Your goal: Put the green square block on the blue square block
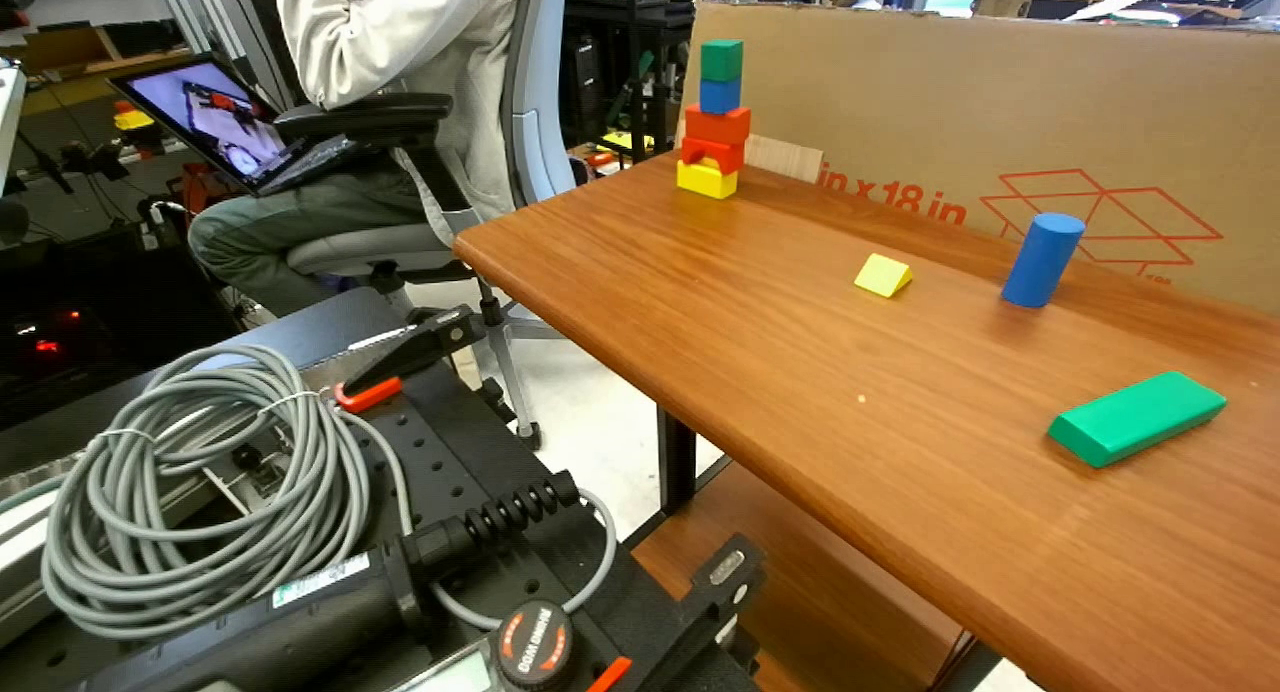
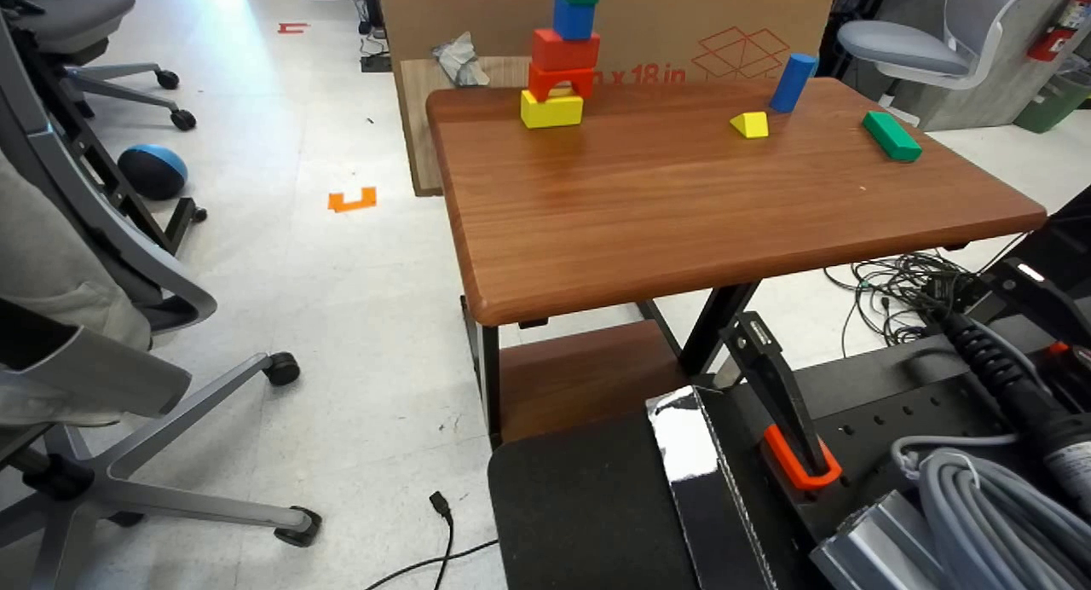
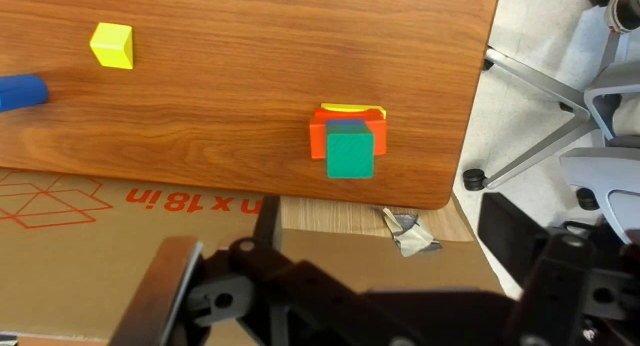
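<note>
Carries a black two-fingered mechanical tool (image 3: 387,226) along the bottom of the wrist view, spread wide with its slim black fingers (image 3: 270,220) well apart. Points the finger at that view's left almost straight up, nearly edge-on; tilts the one at right up and leftward, showing a broader flat face. Bends below them at black jointed links (image 3: 310,281) and grey metal knuckles (image 3: 225,291). Blurs toward the lower edge of that view.

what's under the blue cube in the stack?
Under the blue cube: red rectangular block, red arch, then yellow block at the bottom. The cube's underside is covered.
</note>
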You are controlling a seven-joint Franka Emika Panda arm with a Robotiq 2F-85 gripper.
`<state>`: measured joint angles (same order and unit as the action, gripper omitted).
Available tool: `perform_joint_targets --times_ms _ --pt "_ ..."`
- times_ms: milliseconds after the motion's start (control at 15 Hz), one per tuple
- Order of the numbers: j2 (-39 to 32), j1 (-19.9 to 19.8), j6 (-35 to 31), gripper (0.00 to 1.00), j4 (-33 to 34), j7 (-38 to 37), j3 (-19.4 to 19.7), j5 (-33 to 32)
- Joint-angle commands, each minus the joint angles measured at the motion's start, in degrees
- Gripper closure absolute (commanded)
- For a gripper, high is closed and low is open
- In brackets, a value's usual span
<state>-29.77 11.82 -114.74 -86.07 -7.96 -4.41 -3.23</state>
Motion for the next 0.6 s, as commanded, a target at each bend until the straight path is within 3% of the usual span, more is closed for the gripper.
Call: perform_joint_targets --times_ms 0,333,400,533 --pt "12.5 -1.2 -4.6 0.0 -12.7 -0.4 0.6 -0.9" --pt "23.3 -5.5 -10.8 0.0 -26.1 2.1 1.4 1.6" --pt "18.0 -4.4 -7.4 0.0 -18.6 0.5 0.7 -0.1" --pt "21.0 -5.8 -8.7 0.0 -22.9 1.1 1.0 0.2"
